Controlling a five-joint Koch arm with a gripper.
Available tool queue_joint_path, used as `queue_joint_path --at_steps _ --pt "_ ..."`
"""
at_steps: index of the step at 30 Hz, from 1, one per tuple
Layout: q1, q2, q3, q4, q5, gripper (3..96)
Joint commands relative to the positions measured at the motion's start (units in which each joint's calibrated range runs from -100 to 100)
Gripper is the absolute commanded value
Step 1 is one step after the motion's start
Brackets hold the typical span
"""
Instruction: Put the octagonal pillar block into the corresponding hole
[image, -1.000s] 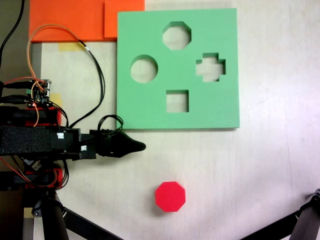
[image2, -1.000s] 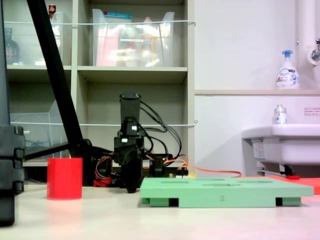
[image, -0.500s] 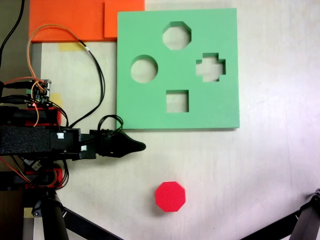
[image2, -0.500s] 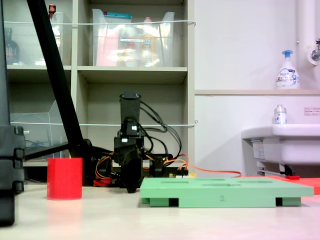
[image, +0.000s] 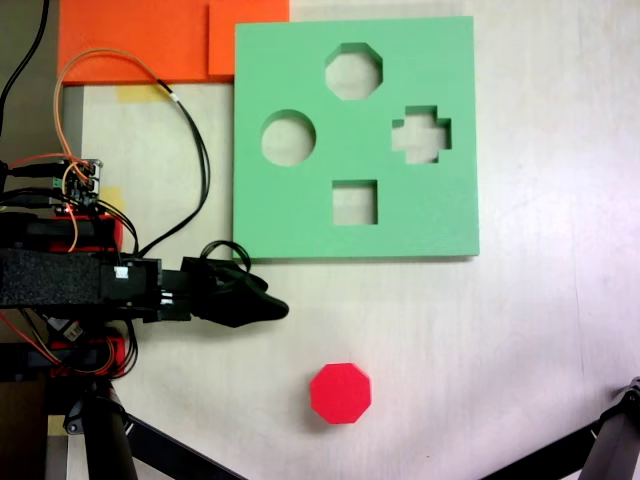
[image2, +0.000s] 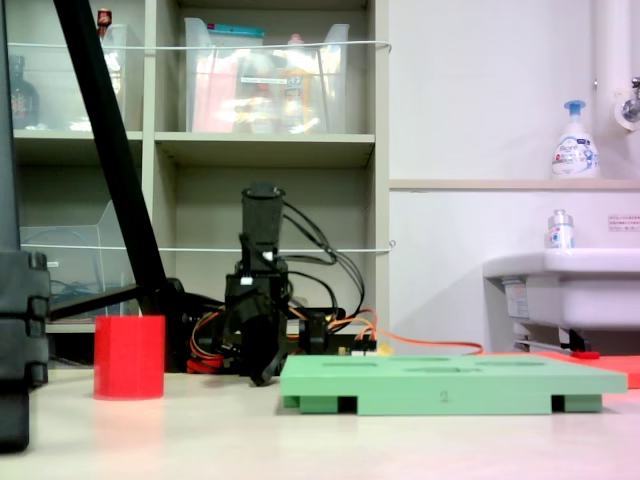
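With its jaws together and empty, the gripper (image: 275, 306) pointed out over the table, the octagonal pillar block (image: 340, 393) lying free diagonally beyond its tip and the green board's (image: 440, 215) corresponding hole (image: 353, 71) well off to its other side.

Pale tabletop (image2: 400, 450), evenly lit. Behind it in the second exterior view, a beige shelf unit (image2: 270, 150) holding clear plastic bins (image2: 265, 75). Right of the shelf unit, a plain white wall (image2: 480, 90) with a ledge bearing a soap dispenser (image2: 574, 143); below the ledge, a white sink (image2: 565, 290).
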Motion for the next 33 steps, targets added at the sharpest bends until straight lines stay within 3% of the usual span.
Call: queue_joint_path --at_steps 1,7,16,24,33 --pt "-4.2 -0.5 1.2 -9.4 6.9 45.3" --pt "-5.9 -0.5 36.5 -51.1 16.1 44.4" --pt "-4.7 -0.5 72.4 -87.4 23.8 44.4" --pt "-8.4 36.9 105.3 -106.8 23.4 45.7" --pt "-9.5 58.4 112.4 -104.7 22.8 86.4"
